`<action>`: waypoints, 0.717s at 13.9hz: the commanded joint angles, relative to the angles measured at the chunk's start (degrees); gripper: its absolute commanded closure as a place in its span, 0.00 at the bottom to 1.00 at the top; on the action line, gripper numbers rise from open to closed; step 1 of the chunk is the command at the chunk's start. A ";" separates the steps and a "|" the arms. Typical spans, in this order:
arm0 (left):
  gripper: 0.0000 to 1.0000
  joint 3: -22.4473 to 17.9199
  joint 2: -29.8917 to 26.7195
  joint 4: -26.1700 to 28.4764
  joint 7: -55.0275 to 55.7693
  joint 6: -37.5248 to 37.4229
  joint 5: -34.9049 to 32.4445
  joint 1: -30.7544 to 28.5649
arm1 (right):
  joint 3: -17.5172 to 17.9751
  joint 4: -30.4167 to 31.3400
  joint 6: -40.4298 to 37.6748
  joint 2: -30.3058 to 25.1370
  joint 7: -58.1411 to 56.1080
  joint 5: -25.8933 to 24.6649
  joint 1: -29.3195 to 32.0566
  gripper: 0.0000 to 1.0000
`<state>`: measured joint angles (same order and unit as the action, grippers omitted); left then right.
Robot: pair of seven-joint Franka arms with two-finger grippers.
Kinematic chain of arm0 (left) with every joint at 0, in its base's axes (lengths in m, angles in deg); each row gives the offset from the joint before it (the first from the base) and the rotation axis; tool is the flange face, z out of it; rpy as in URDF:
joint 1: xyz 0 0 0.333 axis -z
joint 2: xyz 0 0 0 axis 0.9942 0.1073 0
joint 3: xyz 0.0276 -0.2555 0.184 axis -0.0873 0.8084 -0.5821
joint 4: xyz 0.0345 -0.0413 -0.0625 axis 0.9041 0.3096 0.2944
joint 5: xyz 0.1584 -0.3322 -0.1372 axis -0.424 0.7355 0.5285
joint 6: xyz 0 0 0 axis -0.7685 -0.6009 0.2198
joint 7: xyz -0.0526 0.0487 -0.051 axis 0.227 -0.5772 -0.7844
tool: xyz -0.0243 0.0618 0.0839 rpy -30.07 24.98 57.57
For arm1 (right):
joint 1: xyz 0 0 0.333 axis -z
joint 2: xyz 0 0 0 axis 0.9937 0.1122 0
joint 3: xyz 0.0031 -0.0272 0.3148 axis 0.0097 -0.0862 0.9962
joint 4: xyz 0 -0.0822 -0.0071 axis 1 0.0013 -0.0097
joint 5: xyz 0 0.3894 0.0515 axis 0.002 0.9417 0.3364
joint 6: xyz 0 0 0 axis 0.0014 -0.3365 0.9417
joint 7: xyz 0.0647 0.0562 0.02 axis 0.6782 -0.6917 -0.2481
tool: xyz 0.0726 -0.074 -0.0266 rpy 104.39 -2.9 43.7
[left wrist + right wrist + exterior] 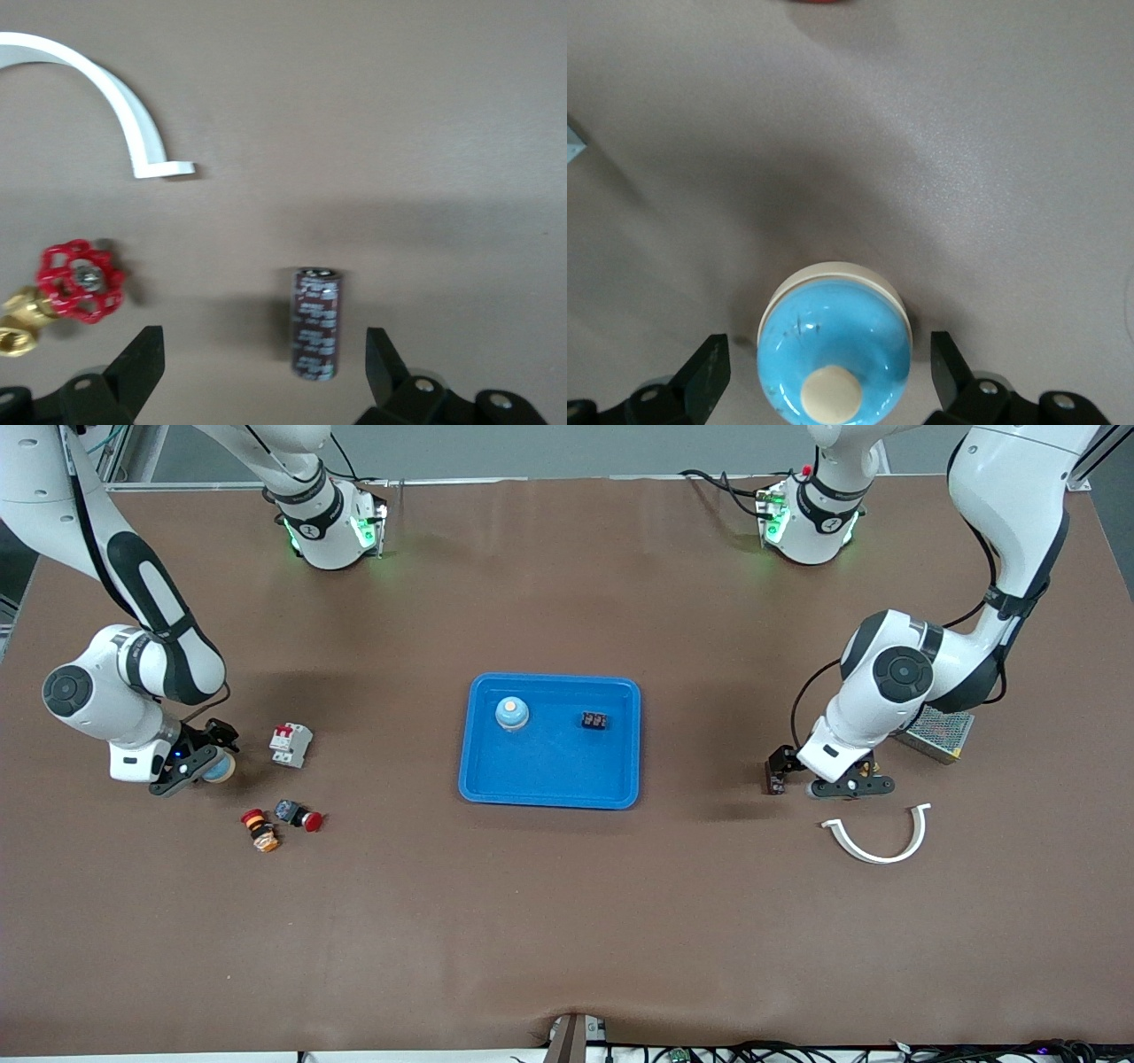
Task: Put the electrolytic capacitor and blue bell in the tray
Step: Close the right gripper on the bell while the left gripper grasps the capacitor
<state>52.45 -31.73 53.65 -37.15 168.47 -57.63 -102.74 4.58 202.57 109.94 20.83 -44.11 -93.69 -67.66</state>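
Observation:
The bright-blue tray (549,772) lies mid-table. It holds a blue bell (512,713) and a small dark component (594,720). A second blue bell (221,769) with a cream button stands on the table toward the right arm's end. My right gripper (205,755) is open around it; in the right wrist view (830,372) the bell (833,341) sits between the fingers with gaps on both sides. The dark electrolytic capacitor (777,781) is on the table toward the left arm's end. My left gripper (811,778) is open over it (264,367); the capacitor (316,323) lies nearer one finger, untouched.
A red-handled brass valve (78,283) and a white curved strip (877,841) lie beside the capacitor, a metal mesh box (935,731) farther off. A white circuit breaker (291,744) and two red push buttons (299,815) (260,830) lie near the second bell.

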 commanded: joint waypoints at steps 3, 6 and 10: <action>0.00 0.33 0.09 4.98 2.37 8.25 -1.92 -0.26 | 0.75 -0.72 0.43 0.21 -0.16 -0.50 0.80 0.33; 0.00 0.07 1.76 4.71 5.95 9.13 -4.89 0.62 | 0.84 -1.77 -0.18 0.30 0.02 -0.50 0.54 0.64; 0.00 -0.11 6.23 2.09 16.22 9.31 -20.16 0.00 | 1.28 -7.03 -7.88 0.21 0.72 2.48 0.19 0.64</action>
<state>52.41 -28.28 57.96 -25.24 177.02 -71.63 -102.38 5.12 199.54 107.27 20.87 -43.85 -92.89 -67.67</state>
